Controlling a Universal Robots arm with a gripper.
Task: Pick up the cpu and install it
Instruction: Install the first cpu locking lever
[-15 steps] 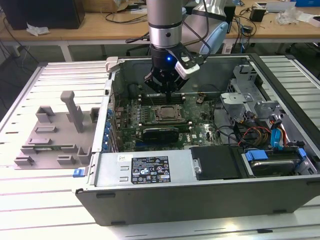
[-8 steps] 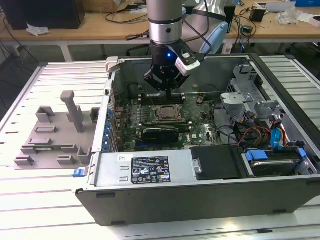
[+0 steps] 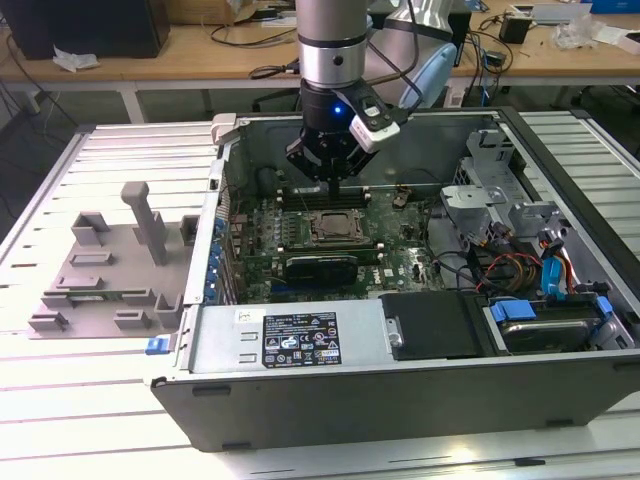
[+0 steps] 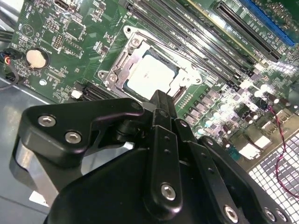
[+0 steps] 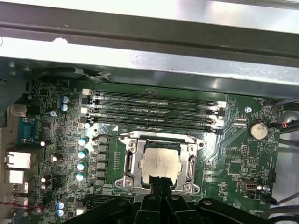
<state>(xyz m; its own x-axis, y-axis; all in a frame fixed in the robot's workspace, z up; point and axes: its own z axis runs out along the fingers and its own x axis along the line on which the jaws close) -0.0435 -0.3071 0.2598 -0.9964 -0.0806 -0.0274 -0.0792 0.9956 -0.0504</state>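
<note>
The tool (image 3: pixel 331 172) hangs above the motherboard inside the open computer case, its black, bolted metal fingers (image 4: pixel 161 116) pressed together to a narrow tip with nothing between them. In both wrist views that tip sits just above the near edge of the cpu (image 5: pixel 161 165), though whether it touches the chip cannot be told.

The cpu (image 4: pixel 150 77) is a small flat square with a smooth, matte silver-grey metal top that catches the light, rounded at the corners. It lies seated in the socket (image 5: pixel 132 161), ringed by a steel frame of bright stamped metal with screws at its corners.

Around the socket spreads the green motherboard (image 5: pixel 236 161), dotted with small cylindrical capacitors and a round coin battery (image 5: pixel 258 131). Four long black memory slots (image 5: pixel 152 109) run parallel beside the socket. The case (image 3: pixel 300 385) is grey sheet metal, resting on a ribbed pale tabletop (image 3: pixel 80 400). At the exterior view's left sits a grey plastic tray (image 3: pixel 110 275) with blocky upright pegs.
</note>
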